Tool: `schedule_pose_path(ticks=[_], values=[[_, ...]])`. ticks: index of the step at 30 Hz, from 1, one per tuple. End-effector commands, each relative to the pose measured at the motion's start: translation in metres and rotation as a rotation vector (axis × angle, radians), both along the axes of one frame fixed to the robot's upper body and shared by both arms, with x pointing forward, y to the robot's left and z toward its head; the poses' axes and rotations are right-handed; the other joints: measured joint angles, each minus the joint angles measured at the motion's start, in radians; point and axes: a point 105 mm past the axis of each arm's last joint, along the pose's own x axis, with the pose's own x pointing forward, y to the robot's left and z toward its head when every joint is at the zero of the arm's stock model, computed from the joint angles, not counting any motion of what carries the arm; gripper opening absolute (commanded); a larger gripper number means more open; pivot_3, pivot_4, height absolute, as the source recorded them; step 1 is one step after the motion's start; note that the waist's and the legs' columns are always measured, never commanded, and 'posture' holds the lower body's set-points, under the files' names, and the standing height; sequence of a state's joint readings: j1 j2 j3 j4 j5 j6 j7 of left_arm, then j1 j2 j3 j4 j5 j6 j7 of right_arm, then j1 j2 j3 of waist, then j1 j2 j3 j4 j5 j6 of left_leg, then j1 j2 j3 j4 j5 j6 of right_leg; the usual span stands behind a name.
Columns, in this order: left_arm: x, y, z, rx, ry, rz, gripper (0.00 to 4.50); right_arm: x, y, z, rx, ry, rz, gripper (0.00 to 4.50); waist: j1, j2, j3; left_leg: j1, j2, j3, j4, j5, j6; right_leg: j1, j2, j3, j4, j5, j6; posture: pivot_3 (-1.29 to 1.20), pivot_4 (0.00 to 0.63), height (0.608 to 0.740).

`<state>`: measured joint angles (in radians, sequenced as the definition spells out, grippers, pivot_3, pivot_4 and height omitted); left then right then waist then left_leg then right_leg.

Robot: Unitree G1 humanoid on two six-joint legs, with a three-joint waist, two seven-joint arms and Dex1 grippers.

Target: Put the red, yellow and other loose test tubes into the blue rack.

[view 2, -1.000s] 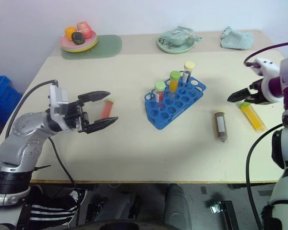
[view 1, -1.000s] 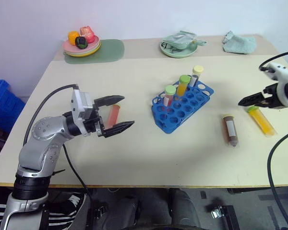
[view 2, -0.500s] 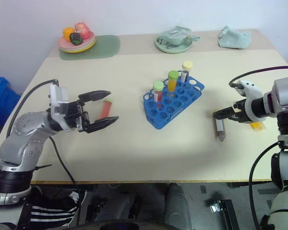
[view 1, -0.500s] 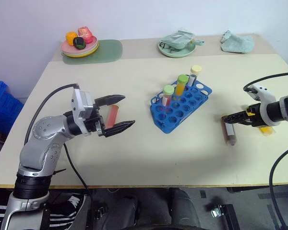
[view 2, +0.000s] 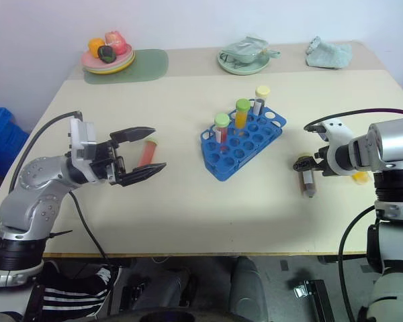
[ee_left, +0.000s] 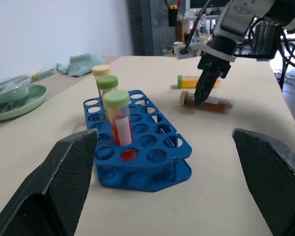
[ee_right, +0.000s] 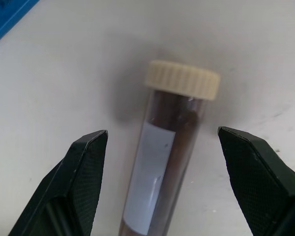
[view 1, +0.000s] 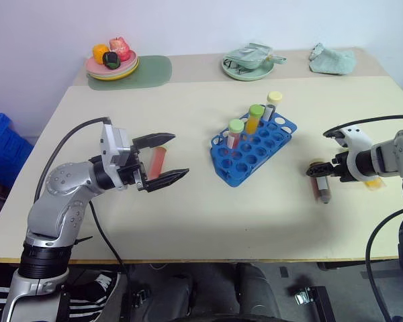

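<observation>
A robot test room: a plain table holds a blue rack and toy food.

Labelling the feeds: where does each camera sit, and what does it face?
Head eyes: high, looking down over the table; both arms show.
Left wrist: level across the table at the rack, between its open fingers.
Right wrist: steeply down at the brown tube lying between its open fingers.
Shared: left wrist and eyes both show the rack, the brown tube and the right gripper.
</observation>
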<state>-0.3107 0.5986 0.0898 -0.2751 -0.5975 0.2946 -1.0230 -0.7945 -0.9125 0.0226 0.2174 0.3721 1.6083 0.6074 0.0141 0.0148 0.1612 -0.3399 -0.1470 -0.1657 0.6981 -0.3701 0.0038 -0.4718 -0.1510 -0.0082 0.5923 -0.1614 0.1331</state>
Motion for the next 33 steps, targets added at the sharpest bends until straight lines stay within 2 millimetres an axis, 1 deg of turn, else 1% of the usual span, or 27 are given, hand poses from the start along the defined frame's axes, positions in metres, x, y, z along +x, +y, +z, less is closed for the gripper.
schedule_pose_path(ticks=[1,13,16,18,20,23,24,27,29,31,33], values=[[-0.004,-0.002,0.008,-0.001,-0.039,-0.011,4.5,0.003,0.005,0.008,0.009,-0.042,0.008,3.67,0.0,0.0,0.0,0.0,0.0,0.0,0.0,0.0,0.0,0.0,0.0,0.0,0.0,0.0,0.0,0.0,0.15,0.74],[-0.004,-0.002,0.008,-0.002,-0.039,-0.011,4.5,0.002,0.008,-0.004,-0.026,-0.03,0.0,3.67,0.0,0.0,0.0,0.0,0.0,0.0,0.0,0.0,0.0,0.0,0.0,0.0,0.0,0.0,0.0,0.0,0.15,0.74],[-0.004,-0.002,0.008,-0.002,-0.039,-0.011,4.5,0.002,0.007,-0.004,-0.036,-0.031,-0.001,2.85,0.001,0.0,0.0,0.0,0.0,0.0,0.0,0.0,0.0,0.001,0.0,0.0,-0.001,0.0,0.0,0.0,0.15,0.74],[-0.004,-0.002,0.008,-0.003,-0.038,-0.011,4.5,0.003,0.007,-0.003,-0.035,-0.036,-0.005,1.84,0.0,0.0,0.0,0.0,0.0,0.0,0.0,0.0,0.0,0.001,0.0,0.0,-0.001,0.0,0.0,0.0,0.15,0.74],[-0.004,-0.002,0.008,-0.004,-0.037,-0.01,4.5,0.003,0.008,-0.002,-0.039,-0.039,0.006,0.97,0.0,0.0,0.0,0.0,0.0,0.0,0.0,0.0,0.0,0.001,0.0,0.0,-0.001,0.0,0.0,0.0,0.15,0.74],[-0.004,-0.002,0.008,-0.004,-0.037,-0.008,4.5,0.003,0.008,0.002,-0.041,-0.045,0.016,0.97,0.0,0.0,0.0,0.0,0.0,0.0,0.0,0.0,0.0,0.001,0.0,0.0,-0.001,0.0,0.0,0.0,0.15,0.74],[-0.004,-0.002,0.007,-0.004,-0.037,-0.008,4.5,0.003,0.008,0.005,-0.046,-0.057,0.028,0.97,0.0,0.0,0.0,0.0,0.0,0.0,0.0,0.0,0.0,0.001,0.0,0.0,-0.001,0.0,0.0,0.0,0.15,0.74],[-0.003,-0.002,0.007,-0.004,-0.038,-0.005,4.5,0.004,0.017,0.021,-0.014,-0.116,0.126,0.97,0.0,0.0,0.0,0.0,0.0,0.0,0.0,0.0,0.0,0.001,0.0,0.0,-0.001,0.0,0.0,0.0,0.15,0.74],[-0.003,-0.001,0.007,-0.003,-0.038,-0.005,4.5,0.008,0.018,0.039,-0.04,-0.224,0.221,0.97,0.0,0.0,0.0,0.0,0.0,0.0,0.0,0.0,0.0,0.001,0.0,0.0,-0.001,0.0,0.0,0.0,0.15,0.74],[-0.002,-0.001,0.007,-0.003,-0.038,-0.004,4.5,0.017,0.021,0.061,-0.004,-0.373,0.26,0.97,0.0,0.0,0.0,0.0,0.0,0.0,0.0,0.0,0.0,0.001,0.0,0.0,-0.002,0.001,0.0,0.0,0.15,0.74],[-0.001,-0.001,0.007,-0.004,-0.04,-0.004,4.5,0.024,0.023,0.078,0.009,-0.525,0.292,0.97,-0.001,0.0,0.0,0.001,0.001,0.0,0.0,0.0,0.0,0.002,0.001,0.0,-0.003,0.001,0.001,0.0,0.15,0.74]])
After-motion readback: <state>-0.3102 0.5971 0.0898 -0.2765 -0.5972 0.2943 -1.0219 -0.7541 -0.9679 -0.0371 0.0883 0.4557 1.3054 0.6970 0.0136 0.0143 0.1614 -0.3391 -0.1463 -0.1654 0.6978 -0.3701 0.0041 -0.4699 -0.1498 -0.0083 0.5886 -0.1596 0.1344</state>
